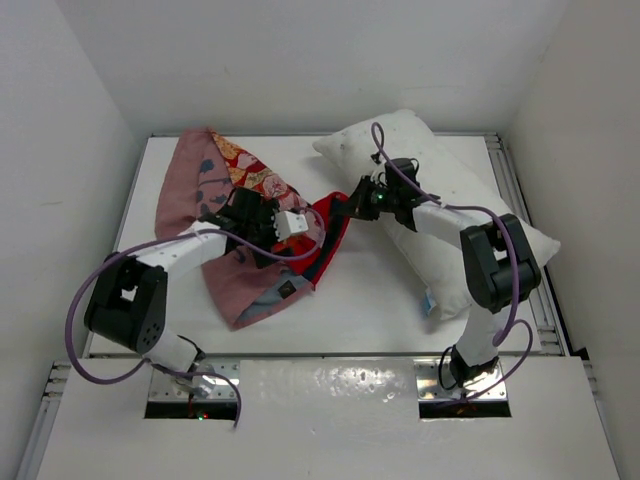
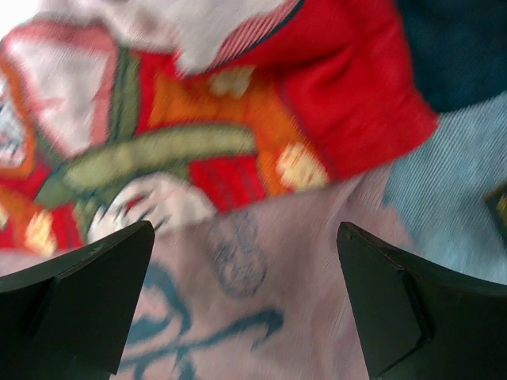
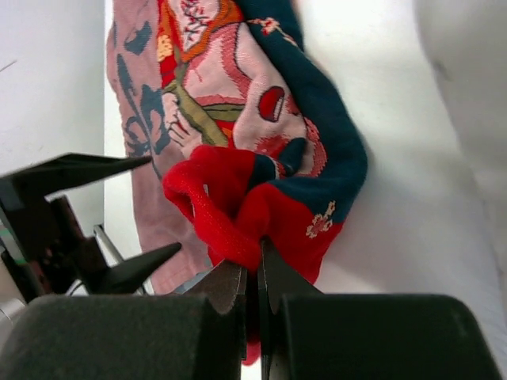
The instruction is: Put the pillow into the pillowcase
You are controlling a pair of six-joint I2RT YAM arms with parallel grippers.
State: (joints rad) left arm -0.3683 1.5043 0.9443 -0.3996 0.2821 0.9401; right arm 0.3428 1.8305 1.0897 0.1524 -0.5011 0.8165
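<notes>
1. The left claw is on an arm bent at the elbow. Its fingers are spread wide just above the crumpled red-orange and dull-pink printed fabric pillowcase, gripping nothing.
2. The right claw is on an arm stretched across the plump white stuffed pillow. It is pinched tight on the pillowcase's red edge.
3. The pillow lies behind the right claw, outside the case, on the white table.
4. The dark blue print under the left claw is blurred and unreadable. The right arm hides part of the pillow.
</notes>
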